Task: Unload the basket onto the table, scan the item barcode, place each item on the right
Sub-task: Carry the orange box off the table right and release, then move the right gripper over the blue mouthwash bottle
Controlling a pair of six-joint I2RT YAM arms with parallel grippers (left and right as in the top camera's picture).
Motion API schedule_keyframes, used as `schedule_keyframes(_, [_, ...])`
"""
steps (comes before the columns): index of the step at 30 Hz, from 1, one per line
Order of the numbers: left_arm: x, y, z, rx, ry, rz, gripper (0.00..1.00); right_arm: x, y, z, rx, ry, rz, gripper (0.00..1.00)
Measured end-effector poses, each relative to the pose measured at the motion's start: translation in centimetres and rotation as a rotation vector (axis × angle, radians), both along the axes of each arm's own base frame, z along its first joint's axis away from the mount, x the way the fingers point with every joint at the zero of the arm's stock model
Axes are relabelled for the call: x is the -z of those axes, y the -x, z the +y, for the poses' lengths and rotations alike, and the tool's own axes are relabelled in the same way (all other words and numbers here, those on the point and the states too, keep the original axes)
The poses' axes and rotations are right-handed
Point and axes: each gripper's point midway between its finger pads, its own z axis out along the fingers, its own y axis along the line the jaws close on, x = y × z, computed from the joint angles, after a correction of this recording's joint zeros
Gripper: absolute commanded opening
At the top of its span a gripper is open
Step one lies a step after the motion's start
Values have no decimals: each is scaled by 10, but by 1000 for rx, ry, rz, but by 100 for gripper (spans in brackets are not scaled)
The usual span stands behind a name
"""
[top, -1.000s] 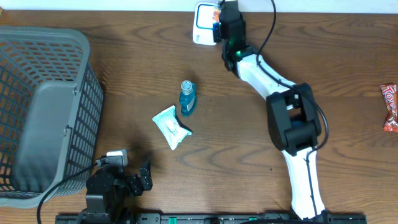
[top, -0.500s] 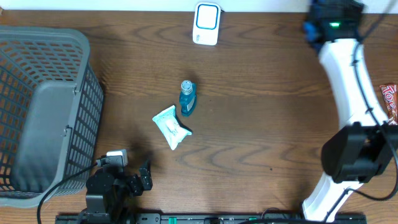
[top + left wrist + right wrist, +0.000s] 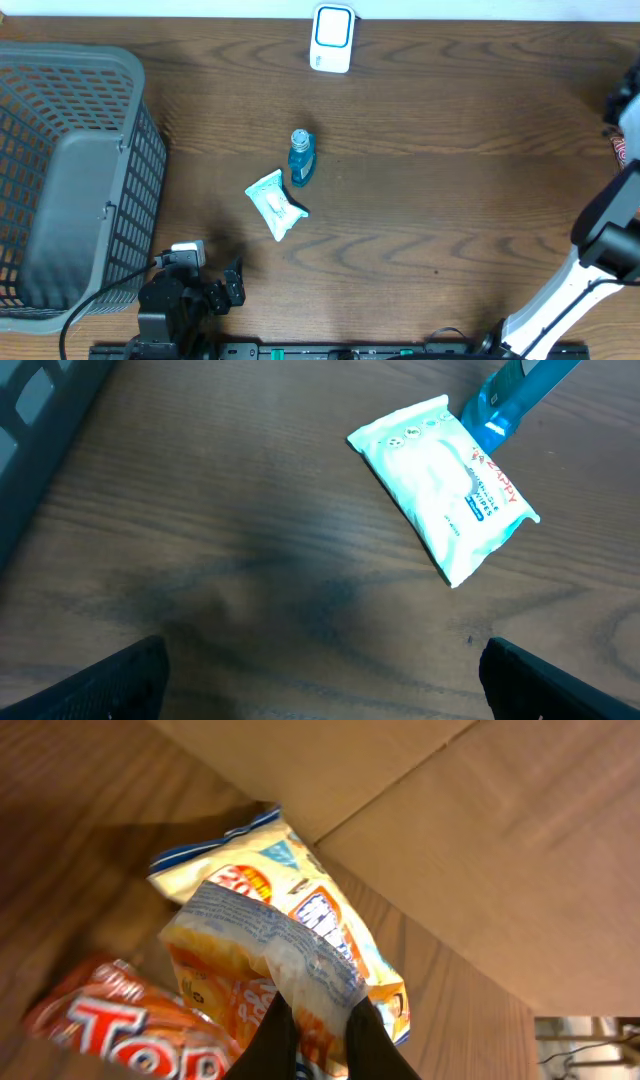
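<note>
Right end effector (image 3: 318, 1020) pinched tight on crimped edge of yellow-orange snack packet (image 3: 262, 935), bottom centre of right wrist view. Red packet (image 3: 120, 1020) just beside it, lower left. Left end effector (image 3: 322, 685) wide open, empty, over desk (image 3: 200, 560). White scanner (image 3: 332, 38) top centre of overhead view.

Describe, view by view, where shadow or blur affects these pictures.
Overhead: evenly lit and sharp, a soft shadow on the table beside the basket. Left wrist: wipes pack crisp, a dark shadow patch left of it. Right wrist: snack bag and red wrapper slightly blurred.
</note>
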Motion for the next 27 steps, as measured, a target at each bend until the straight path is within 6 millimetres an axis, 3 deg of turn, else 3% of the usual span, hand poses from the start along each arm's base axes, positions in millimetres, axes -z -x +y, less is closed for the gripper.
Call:
schedule_keyframes(1, [0, 0, 0, 0, 0, 0, 99, 1, 2, -4, 7, -5, -10, 26])
schedule_keyframes(3, [0, 0, 0, 0, 0, 0, 98, 3, 3, -8, 13, -20, -36, 41])
schedule_keyframes(6, [0, 0, 0, 0, 0, 0, 99, 10, -5, -3, -23, -71, -65, 75])
schedule_keyframes(7, [0, 0, 0, 0, 0, 0, 99, 11, -7, -1, -33, -82, -72, 91])
schedule_keyframes(8, [0, 0, 0, -1, 0, 0, 99, 13, -12, 3, -49, -100, -85, 99])
schedule_keyframes(11, [0, 0, 0, 0, 0, 0, 99, 10, -30, 22, -121, -152, -134, 99])
schedule_keyframes(13, [0, 0, 0, 0, 0, 0, 99, -5, -44, 39, -177, -164, -177, 99])
schedule_keyframes(17, [0, 0, 0, 0, 0, 0, 99, -70, -70, 88, -303, -139, -306, 99])
schedule_keyframes(21, [0, 0, 0, 0, 0, 0, 99, -144, -74, 141, -416, -128, -468, 99])
schedule_keyframes(25, [0, 0, 0, 0, 0, 0, 99, -176, -79, 197, -581, -251, -565, 99])
schedule_keyframes(27, [0, 0, 0, 0, 0, 0, 99, -178, -91, 242, -731, -388, -605, 99])
